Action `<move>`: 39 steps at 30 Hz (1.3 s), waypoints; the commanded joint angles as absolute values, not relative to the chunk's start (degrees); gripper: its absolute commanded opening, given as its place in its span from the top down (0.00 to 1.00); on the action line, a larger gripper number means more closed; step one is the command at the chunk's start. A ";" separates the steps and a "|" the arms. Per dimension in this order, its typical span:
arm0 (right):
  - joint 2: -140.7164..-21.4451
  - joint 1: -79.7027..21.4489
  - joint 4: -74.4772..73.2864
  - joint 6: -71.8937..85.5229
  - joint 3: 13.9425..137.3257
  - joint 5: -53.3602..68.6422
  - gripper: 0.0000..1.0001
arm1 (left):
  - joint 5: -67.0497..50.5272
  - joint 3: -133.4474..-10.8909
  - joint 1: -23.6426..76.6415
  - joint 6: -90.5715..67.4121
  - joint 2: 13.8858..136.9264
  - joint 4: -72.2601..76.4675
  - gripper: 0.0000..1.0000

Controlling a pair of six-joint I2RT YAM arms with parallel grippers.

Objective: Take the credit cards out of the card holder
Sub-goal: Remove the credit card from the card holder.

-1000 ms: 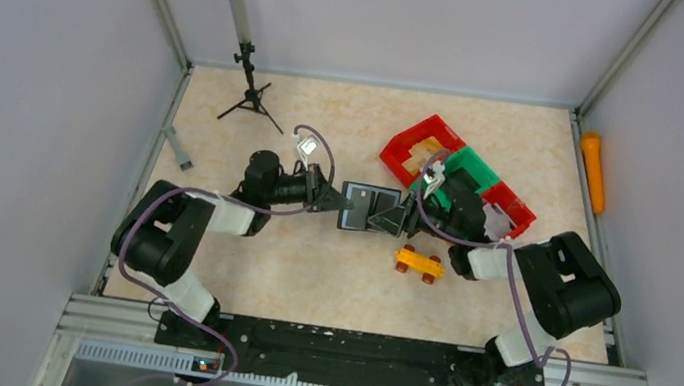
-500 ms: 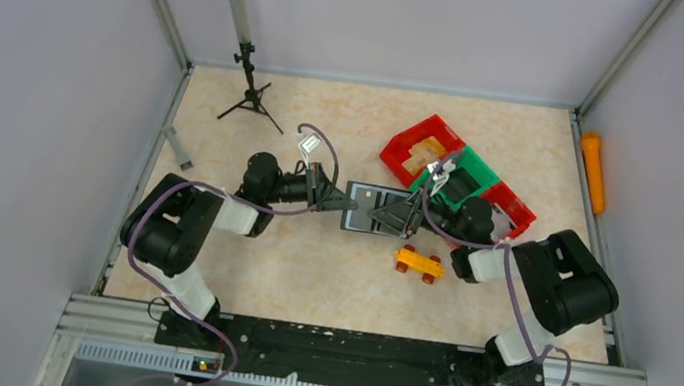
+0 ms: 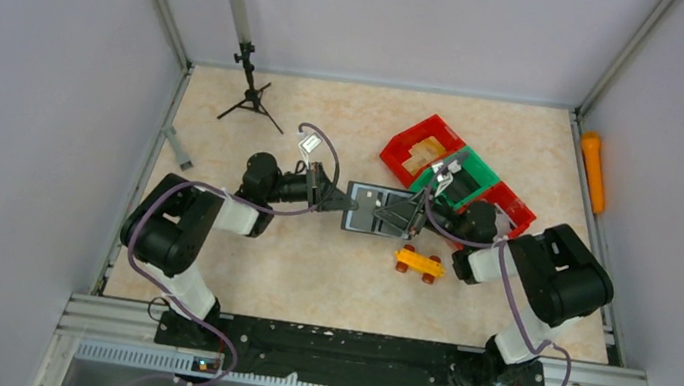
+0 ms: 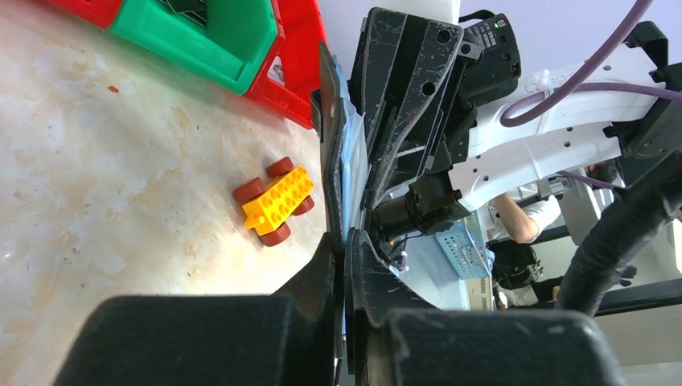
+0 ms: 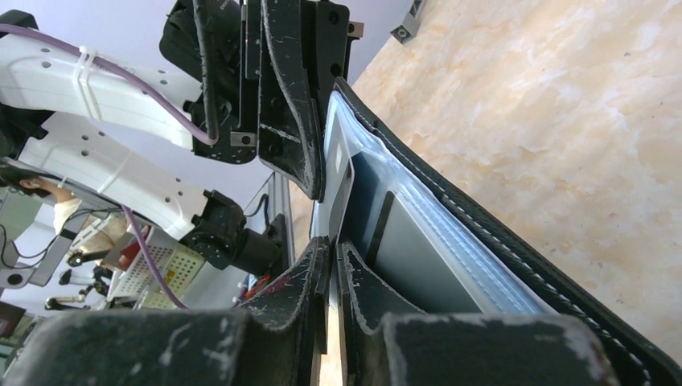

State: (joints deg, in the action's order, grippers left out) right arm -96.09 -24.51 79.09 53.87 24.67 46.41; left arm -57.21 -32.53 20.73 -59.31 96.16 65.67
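The black card holder [image 3: 363, 208] hangs open between my two grippers above the middle of the table. My left gripper [image 3: 341, 199] is shut on its left edge; in the left wrist view [image 4: 347, 241] the holder [image 4: 330, 121] runs edge-on away from the fingers. My right gripper [image 3: 389, 219] is shut on a thin light card [image 5: 341, 173] at the holder's inner pockets, as the right wrist view [image 5: 332, 253] shows. The holder's black stitched cover [image 5: 499, 233] and a grey card face [image 5: 418, 261] lie beside the right fingers.
A yellow-orange toy brick car [image 3: 419, 262] sits on the table just below the right gripper and also shows in the left wrist view [image 4: 276, 203]. Red and green bins [image 3: 462, 175] stand behind the right arm. A small black tripod [image 3: 251, 94] stands at the back left. An orange tube [image 3: 593, 171] lies on the right rail.
The right wrist has turned a little and both grippers have risen slightly. The left gripper has stayed shut and the right gripper has closed.
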 commanded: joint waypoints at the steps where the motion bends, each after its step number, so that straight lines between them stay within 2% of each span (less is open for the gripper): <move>1: -94.81 -23.62 84.64 53.77 23.82 46.72 0.93 | -57.84 -32.36 20.16 -59.08 95.59 68.93 0.96; 6: -94.82 -23.31 84.73 54.05 23.60 46.60 0.94 | -57.66 -31.82 19.44 -58.97 94.91 68.99 0.95; 10: -94.78 -23.10 84.63 54.12 23.63 46.41 1.00 | -57.66 -31.77 19.25 -58.94 94.67 68.99 0.90; 18: -94.48 -22.90 84.46 53.99 23.45 46.34 1.00 | -57.65 -31.72 19.09 -58.97 94.66 68.99 0.82; 23: -94.42 -22.85 84.38 53.99 23.45 46.41 1.00 | -57.81 -31.66 19.03 -58.97 94.57 69.08 1.00; 32: -93.84 -22.11 82.11 53.26 23.36 45.53 1.00 | -57.64 -31.24 18.63 -59.17 94.07 69.55 1.00; 33: -93.84 -22.11 82.06 53.23 23.38 45.53 1.00 | -57.71 -31.22 18.63 -59.46 94.27 69.91 0.97; 37: -94.14 -22.11 81.94 53.34 23.62 45.97 1.00 | -58.47 -31.18 18.85 -61.78 95.60 73.65 0.72; 39: -94.60 -22.15 82.57 53.81 23.73 46.28 1.00 | -58.59 -31.34 19.17 -62.30 96.10 74.50 0.66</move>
